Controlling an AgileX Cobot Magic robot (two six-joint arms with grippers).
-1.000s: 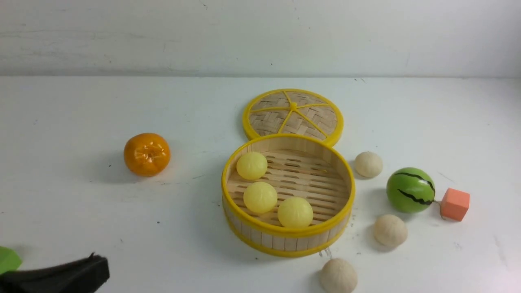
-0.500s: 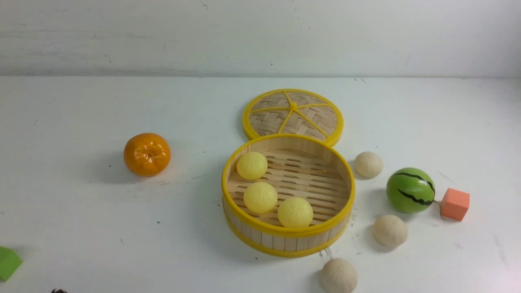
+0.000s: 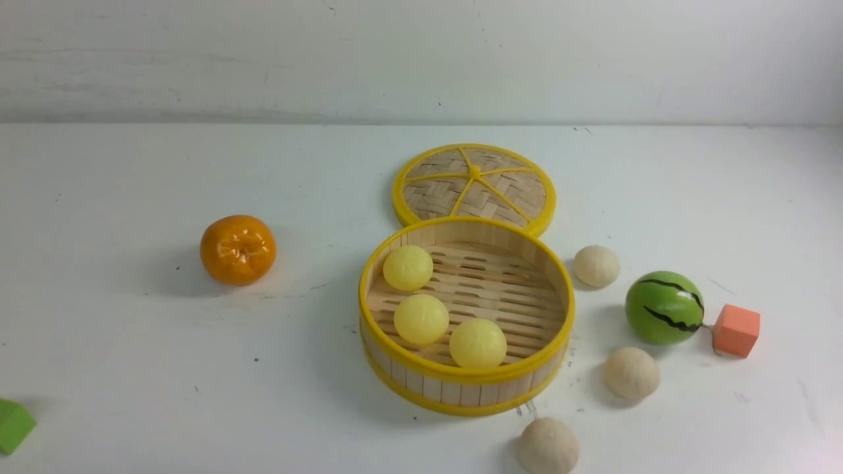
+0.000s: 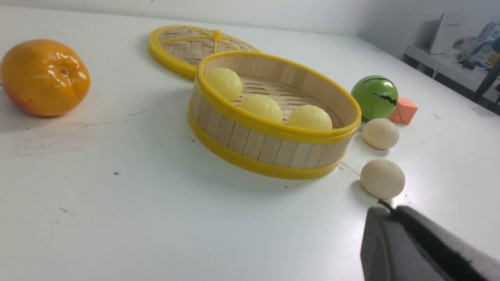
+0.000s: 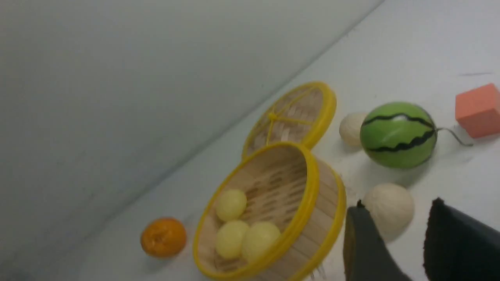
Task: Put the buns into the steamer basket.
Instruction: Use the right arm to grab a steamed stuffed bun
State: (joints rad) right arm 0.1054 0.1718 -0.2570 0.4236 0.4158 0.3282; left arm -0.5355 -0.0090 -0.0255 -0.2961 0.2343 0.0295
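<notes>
Resting on the slatted floor of the steamer basket (image 3: 461, 393) are three pale yellow buns (image 3: 421, 319), grouped along its left and near side. The basket stands near the middle of the white table (image 3: 132, 368), with the woven lid (image 3: 474, 184) lying flat just behind it at the far rim.

Three cream buns lie on the table to the right of the basket. The far cream bun (image 3: 596, 266) sits close to the basket wall, the middle cream bun (image 3: 631, 372) nearer, and the near cream bun (image 3: 546, 446) at the front edge of the front view.

The right gripper (image 5: 398, 203) shows only in its own wrist view. Its two dark fingers are spread apart with a clear gap and nothing between the pads. The middle cream bun is seen just beyond the fingertips, not touched by them.

The left gripper (image 4: 386, 212) also shows only in its wrist view. Its black fingers lie pressed together with no gap and hold nothing. Its tip appears beside the near cream bun, though the front view shows nothing touching that bun.

A tangerine (image 3: 238, 250) sits well to the left. A green striped ball (image 3: 664, 307) and an orange cube (image 3: 736, 330) are on the right, and a green block (image 3: 12, 426) is at the near left edge.
</notes>
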